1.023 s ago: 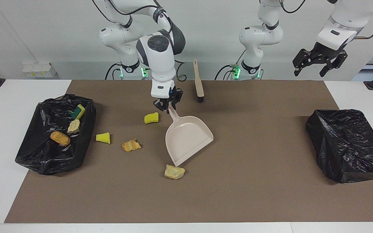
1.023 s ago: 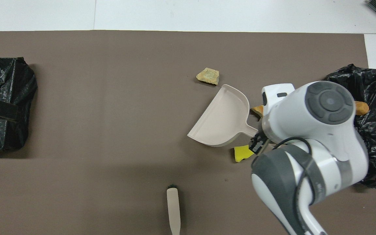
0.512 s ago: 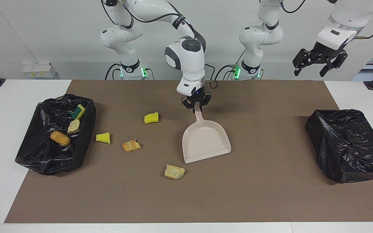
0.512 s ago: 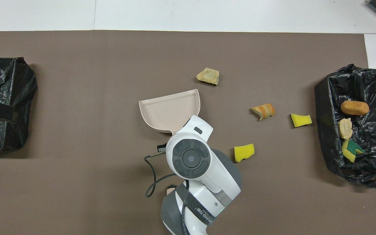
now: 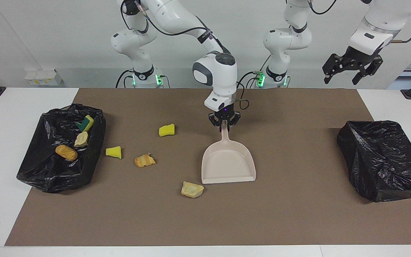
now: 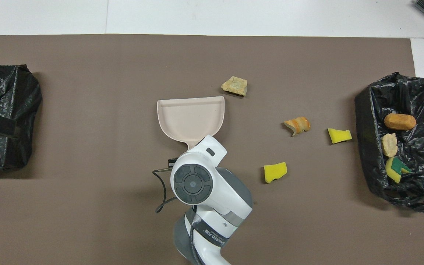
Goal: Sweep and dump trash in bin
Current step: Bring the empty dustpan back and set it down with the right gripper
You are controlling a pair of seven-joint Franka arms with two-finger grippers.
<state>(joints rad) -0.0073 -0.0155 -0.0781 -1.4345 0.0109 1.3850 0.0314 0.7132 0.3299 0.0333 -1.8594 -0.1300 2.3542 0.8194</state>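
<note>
The right gripper (image 5: 224, 124) is clamped on the handle of the beige dustpan (image 5: 228, 162), near the middle of the brown mat (image 5: 262, 214). The pan lies flat, its open mouth pointing away from the robots. The right arm's wrist hides the handle in the overhead view.

The left gripper (image 5: 351, 68) hangs in the air above the left arm's end of the table, fingers spread apart and holding nothing; that arm waits.

4 pieces of trash lie loose on the mat. A pale tan bread chunk (image 5: 192, 189) sits just beside the dustpan's mouth corner, slightly farther from the robots. A golden-brown pastry bit (image 5: 145, 160) lies toward the right arm's end. A yellow sponge chunk (image 5: 166, 130) lies nearer to the robots than the pastry bit. A second yellow sponge wedge (image 5: 113, 152) lies near the open bin.

That black-lined bin (image 5: 34, 171) at the right arm's end holds 3 pieces: a green-backed sponge (image 5: 85, 123), a bread piece (image 5: 81, 139) and a brown pastry roll (image 5: 66, 152). Another black bag-covered bin (image 5: 384, 160) sits at the left arm's end.
</note>
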